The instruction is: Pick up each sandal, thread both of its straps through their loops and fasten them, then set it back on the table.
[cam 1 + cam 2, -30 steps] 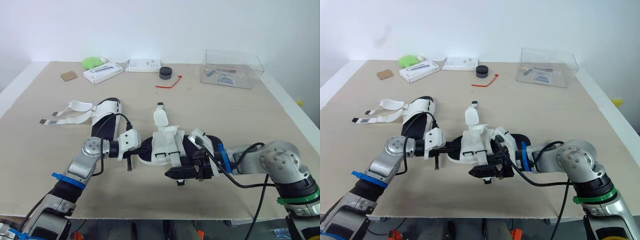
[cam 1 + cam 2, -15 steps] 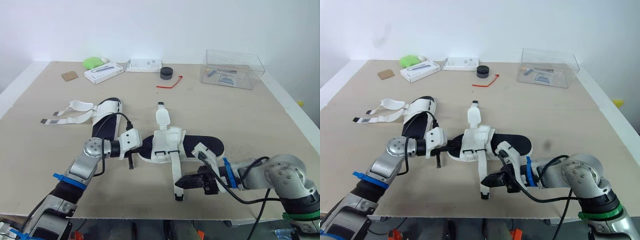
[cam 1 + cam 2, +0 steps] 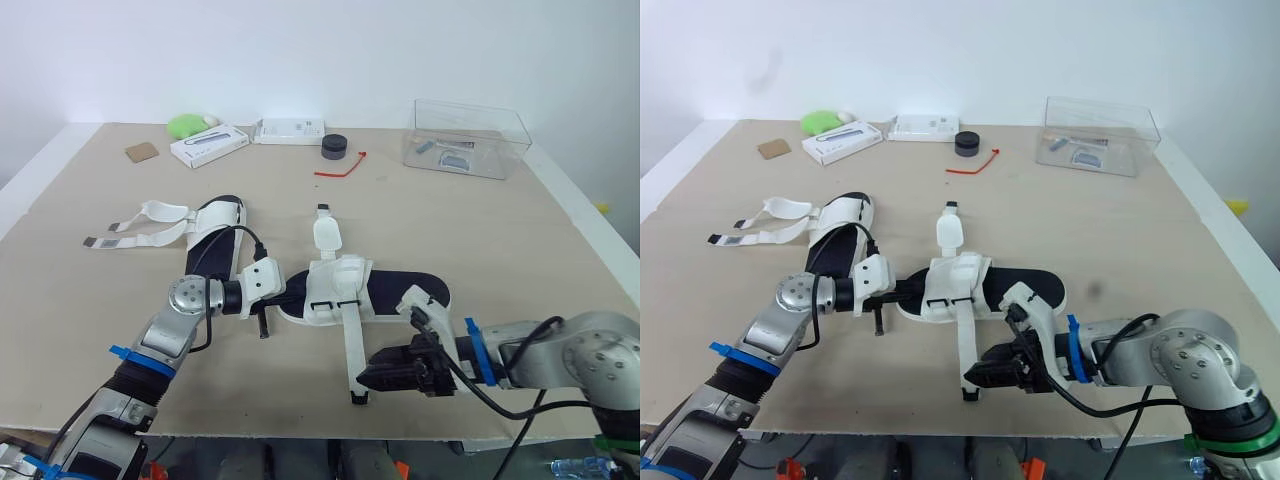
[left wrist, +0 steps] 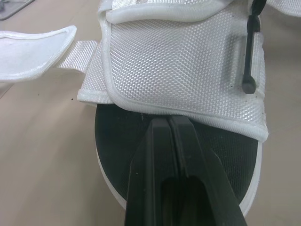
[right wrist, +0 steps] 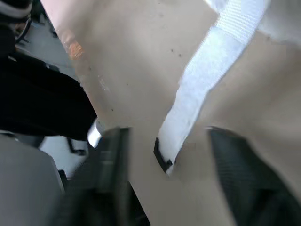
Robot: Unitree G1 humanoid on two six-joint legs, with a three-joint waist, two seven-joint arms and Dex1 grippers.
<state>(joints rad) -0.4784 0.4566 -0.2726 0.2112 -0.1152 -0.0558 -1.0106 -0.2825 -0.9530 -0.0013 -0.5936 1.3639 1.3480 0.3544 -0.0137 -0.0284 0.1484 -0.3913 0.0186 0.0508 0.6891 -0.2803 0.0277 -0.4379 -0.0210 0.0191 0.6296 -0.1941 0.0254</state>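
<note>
The near sandal (image 3: pixel 400 290) lies flat on the worktop (image 3: pixel 480 230), sole down, with its black insole facing up. All positions below are referenced to this sandal.

1. Left gripper (image 4: pixel 168 119): positioned at the sandal's left end. The fingers (image 4: pixel 153 160) are pressed together with no gap between them. Their tips rest on the insole, against the edge of the white mesh upper (image 4: pixel 188 61).
2. Right gripper (image 3: pixel 367 378): positioned on the near side of the sandal, low over the worktop. The fingers (image 5: pixel 237 162) are about half open and hold nothing.
3. Long strap (image 3: pixel 350 345): unfastened. It runs from the upper across the worktop toward the near edge. Its black-tipped end (image 5: pixel 163 160) lies between the right gripper's spread fingers; contact cannot be determined.
4. Second strap (image 3: pixel 325 235): unfastened, extending from the far side of the upper.

A second sandal (image 3: pixel 215 235) lies to the left and slightly beyond, apart from the first. Its two straps (image 3: pixel 135 225) are open and spread out to the left.

Well beyond the sandal, along the far edge, are a clear plastic box (image 3: pixel 465 140), a black round object (image 3: pixel 332 146), a red tie (image 3: pixel 340 168) and two white boxes (image 3: pixel 207 146).
</note>
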